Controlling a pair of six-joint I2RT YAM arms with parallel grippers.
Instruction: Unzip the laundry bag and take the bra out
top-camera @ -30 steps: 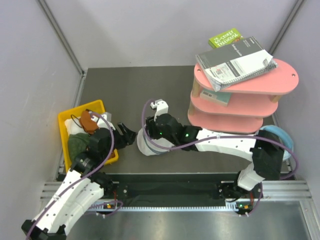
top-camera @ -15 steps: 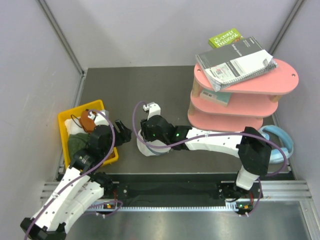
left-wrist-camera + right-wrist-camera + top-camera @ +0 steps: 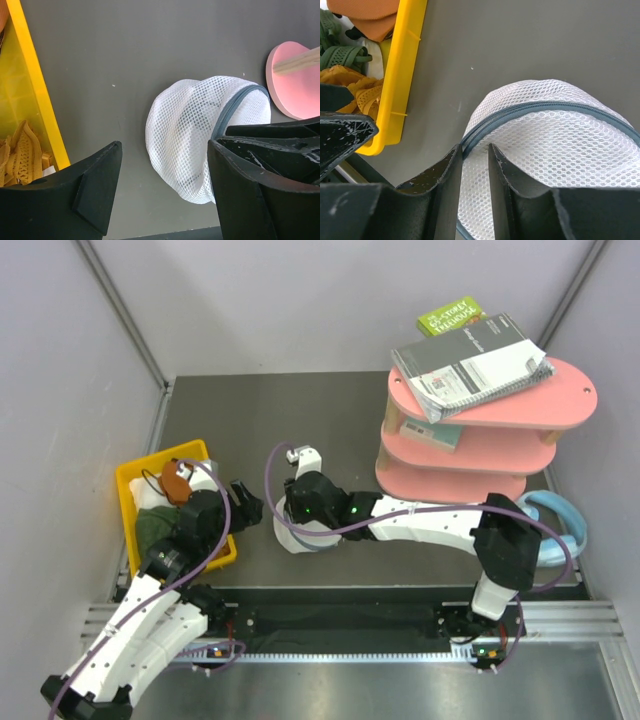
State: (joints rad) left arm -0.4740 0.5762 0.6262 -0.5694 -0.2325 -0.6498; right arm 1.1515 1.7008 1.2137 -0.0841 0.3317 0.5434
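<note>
The white mesh laundry bag (image 3: 300, 538) lies on the dark table, mostly under my right gripper (image 3: 303, 502). In the right wrist view the right gripper (image 3: 475, 148) has its jaws nearly closed, still closing over the mesh of the bag (image 3: 560, 145) right beside the grey-blue zipper line (image 3: 540, 107). My left gripper (image 3: 246, 507) is open wide just left of the bag. In the left wrist view the bag (image 3: 192, 135) sits ahead between the left gripper's (image 3: 165, 146) fingers, untouched. The bra is hidden.
A yellow bin (image 3: 128, 485) at the left holds a rust-orange cloth (image 3: 178, 483) and a dark green cloth (image 3: 155, 525). A pink tiered shelf (image 3: 480, 445) with books stands at the right. Pale blue headphones (image 3: 560, 512) lie behind the right arm.
Since one second ago my right gripper has moved left onto the bag and lowered. The left gripper has drawn slightly back left. Almost nothing differs over the last half second.
</note>
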